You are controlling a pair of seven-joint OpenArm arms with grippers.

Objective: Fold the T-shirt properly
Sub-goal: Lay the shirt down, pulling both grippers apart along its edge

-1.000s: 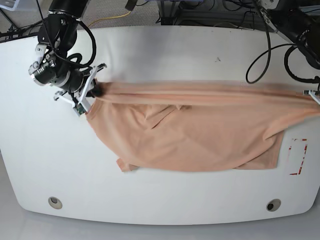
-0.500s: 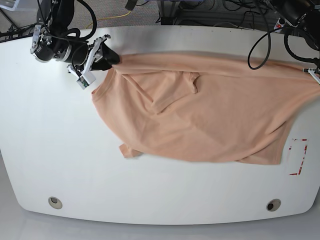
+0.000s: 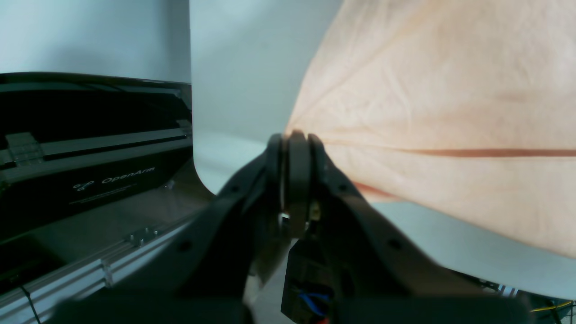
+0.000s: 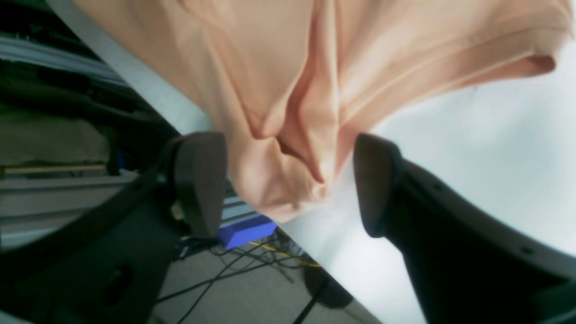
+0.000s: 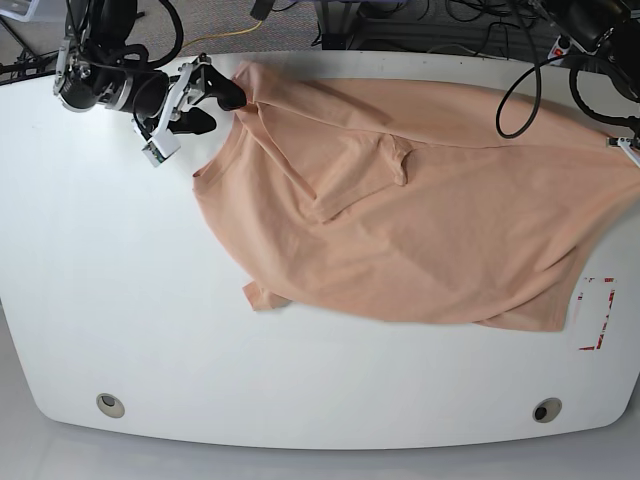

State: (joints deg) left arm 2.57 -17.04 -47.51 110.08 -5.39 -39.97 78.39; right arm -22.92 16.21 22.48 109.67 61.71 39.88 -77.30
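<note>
The peach T-shirt [image 5: 400, 220] lies spread and wrinkled across the white table [image 5: 100, 280], reaching from the far left to the right edge. At the far left corner, my right gripper [image 5: 215, 107] is open. In the right wrist view its fingers [image 4: 198, 189] stand wide apart, with a bunched corner of the T-shirt [image 4: 279, 180] loose between them. My left gripper [image 5: 630, 148] barely shows at the right edge. In the left wrist view it [image 3: 294, 153] is shut, and the edge of the T-shirt [image 3: 450, 90] runs out from its fingertips.
A red-marked rectangle [image 5: 597, 312] sits on the table near the right edge. Two round holes [image 5: 110, 405] [image 5: 546, 410] lie along the front. Cables and frames run behind the table. A black case [image 3: 90, 180] stands beside the left gripper.
My right gripper has carried the shirt's corner toward the table's far left, then opened and let it go. The shirt now lies spread farther back.
</note>
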